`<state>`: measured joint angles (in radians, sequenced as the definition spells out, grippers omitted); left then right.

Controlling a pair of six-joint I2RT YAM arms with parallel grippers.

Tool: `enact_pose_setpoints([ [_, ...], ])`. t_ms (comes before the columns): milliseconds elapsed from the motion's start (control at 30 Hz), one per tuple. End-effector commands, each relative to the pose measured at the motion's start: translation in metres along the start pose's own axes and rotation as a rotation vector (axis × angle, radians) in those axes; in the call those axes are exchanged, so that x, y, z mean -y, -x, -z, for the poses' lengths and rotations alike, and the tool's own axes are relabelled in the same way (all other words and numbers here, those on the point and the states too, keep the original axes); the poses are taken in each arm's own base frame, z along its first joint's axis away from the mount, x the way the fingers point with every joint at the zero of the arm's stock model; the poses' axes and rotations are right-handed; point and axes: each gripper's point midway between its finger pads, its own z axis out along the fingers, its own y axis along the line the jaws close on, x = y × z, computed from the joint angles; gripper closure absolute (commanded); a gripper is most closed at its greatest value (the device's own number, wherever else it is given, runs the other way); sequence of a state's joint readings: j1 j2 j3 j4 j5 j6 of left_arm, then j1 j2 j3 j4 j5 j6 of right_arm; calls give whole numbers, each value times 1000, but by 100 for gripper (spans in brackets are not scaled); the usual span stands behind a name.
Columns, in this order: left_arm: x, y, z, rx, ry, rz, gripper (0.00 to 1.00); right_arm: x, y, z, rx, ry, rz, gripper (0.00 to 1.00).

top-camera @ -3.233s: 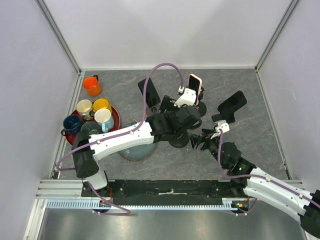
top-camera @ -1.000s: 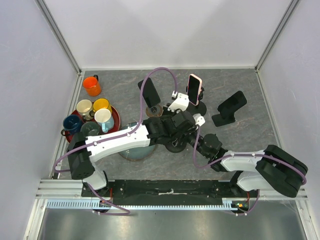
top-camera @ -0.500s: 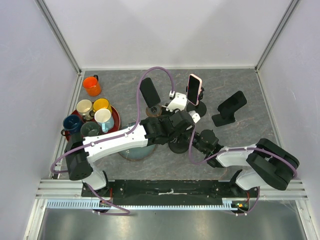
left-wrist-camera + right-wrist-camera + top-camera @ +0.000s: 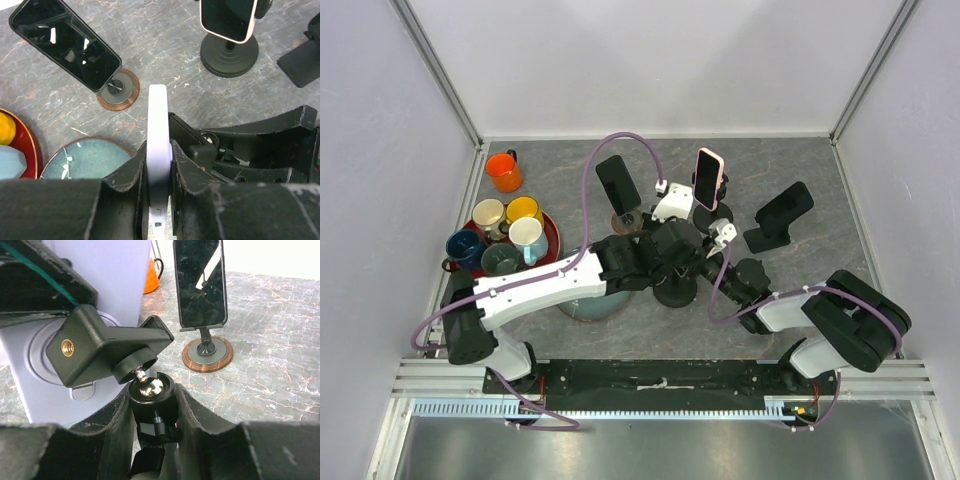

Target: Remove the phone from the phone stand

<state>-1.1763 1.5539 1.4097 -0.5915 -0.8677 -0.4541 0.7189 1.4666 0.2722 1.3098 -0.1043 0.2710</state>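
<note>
A pale lavender phone [image 4: 158, 130] stands edge-on in the clamp [image 4: 100, 347] of a black phone stand, and my left gripper [image 4: 159, 165] is shut on the phone's two faces. The phone's back [image 4: 107, 275] fills the upper left of the right wrist view. My right gripper [image 4: 152, 400] is shut on the stand's ball-joint head [image 4: 151, 390], one finger pressed on each side of the socket. From above, both grippers meet at mid-table over the stand's round base [image 4: 675, 293], the left gripper [image 4: 672, 250] just left of the right gripper [image 4: 705, 265].
Three other phones stand behind: a black one on a wooden-base stand [image 4: 618, 185], a pink-cased one [image 4: 708, 180] and a black one at the right [image 4: 785, 210]. A red tray [image 4: 552, 235] with mugs, an orange mug [image 4: 504, 171] and a teal plate [image 4: 590, 300] lie at the left.
My right arm has swung in toward the stand, and its jaws have closed from wide open onto the ball-joint head. The left gripper has closed from wide open onto the phone.
</note>
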Motion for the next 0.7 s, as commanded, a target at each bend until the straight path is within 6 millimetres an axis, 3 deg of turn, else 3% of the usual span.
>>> enact_pose_setpoints([
  [0, 6, 20, 13, 59, -91, 78, 98, 6, -1, 6, 20, -14, -42, 100],
  [200, -5, 17, 14, 67, -106, 117, 98, 3, -5, 6, 0, 2, -27, 100],
  [333, -15, 27, 21, 105, -168, 202, 98, 4, -5, 7, -9, 1, -11, 100],
  [567, -39, 46, 56, 196, -316, 335, 98, 9, -6, 11, -27, -31, 7, 100],
  [667, -50, 42, 62, 178, -305, 338, 98, 9, 0, 12, -17, -39, 11, 100],
])
